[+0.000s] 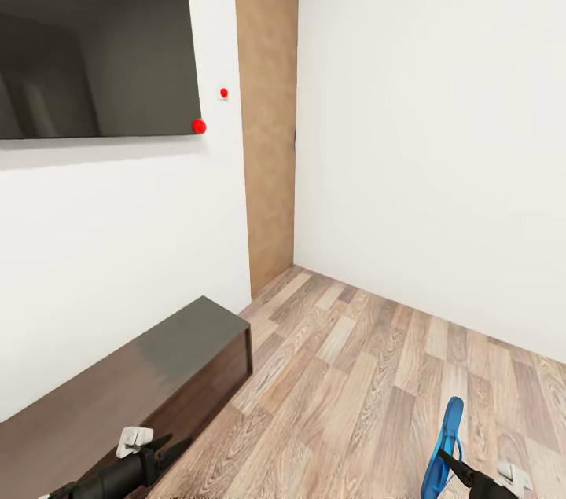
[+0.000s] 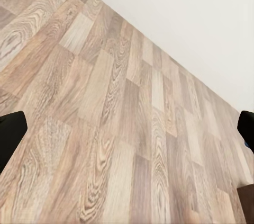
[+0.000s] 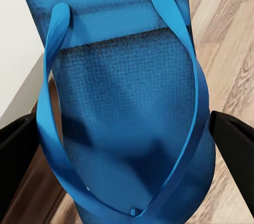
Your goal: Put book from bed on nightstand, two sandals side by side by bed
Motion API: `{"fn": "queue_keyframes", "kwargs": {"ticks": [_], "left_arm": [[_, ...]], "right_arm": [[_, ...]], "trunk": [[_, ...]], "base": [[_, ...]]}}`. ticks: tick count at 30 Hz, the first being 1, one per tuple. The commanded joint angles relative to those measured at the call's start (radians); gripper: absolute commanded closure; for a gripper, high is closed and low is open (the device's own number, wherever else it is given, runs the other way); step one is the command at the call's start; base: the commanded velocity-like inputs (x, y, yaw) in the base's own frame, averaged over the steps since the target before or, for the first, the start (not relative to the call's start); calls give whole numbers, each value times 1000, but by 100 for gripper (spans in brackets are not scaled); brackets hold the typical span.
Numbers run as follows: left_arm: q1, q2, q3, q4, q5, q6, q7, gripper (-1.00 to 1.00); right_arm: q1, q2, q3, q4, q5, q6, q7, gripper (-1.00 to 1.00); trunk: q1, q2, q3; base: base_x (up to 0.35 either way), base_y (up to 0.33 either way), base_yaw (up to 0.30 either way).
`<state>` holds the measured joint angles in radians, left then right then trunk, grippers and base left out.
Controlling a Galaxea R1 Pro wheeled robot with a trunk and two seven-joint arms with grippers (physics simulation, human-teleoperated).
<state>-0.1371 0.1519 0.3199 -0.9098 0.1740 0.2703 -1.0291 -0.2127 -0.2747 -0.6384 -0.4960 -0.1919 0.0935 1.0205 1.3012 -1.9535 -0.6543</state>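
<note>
White walls (image 1: 424,130) and wood-plank floor (image 1: 354,373) take most of the head view, w/ a dark wall-mounted TV (image 1: 94,35) at upper left, a brown door (image 1: 269,114) in the corner, and the long low dark TV cabinet (image 1: 134,389) below the screen. R gripper (image 1: 450,464) at the bottom edge holds one blue sandal (image 1: 445,448) upright on its edge, fingers (image 3: 233,139) closed against both sides of the sole, straps (image 3: 185,44) facing the wrist cam. L gripper (image 1: 174,448) is low near the cabinet's front edge, fingers (image 2: 10,128) spread wide w/ nothing between them, just floor beyond.
</note>
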Motion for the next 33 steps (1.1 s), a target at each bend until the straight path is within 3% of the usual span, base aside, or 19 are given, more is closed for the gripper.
{"fn": "queue_keyframes", "kwargs": {"ticks": [1, 33], "left_arm": [[0, 0, 1, 0, 5, 10, -3, -100], [-1, 0, 1, 2, 5, 10, -3, -100]], "right_arm": [[-1, 0, -3, 1, -6, 10, 6, 100], [-1, 0, -6, 0, -6, 10, 6, 100]], "trunk": [[0, -1, -3], [0, -1, -53]], "base": [[0, 0, 0], [0, 0, 0]]}}
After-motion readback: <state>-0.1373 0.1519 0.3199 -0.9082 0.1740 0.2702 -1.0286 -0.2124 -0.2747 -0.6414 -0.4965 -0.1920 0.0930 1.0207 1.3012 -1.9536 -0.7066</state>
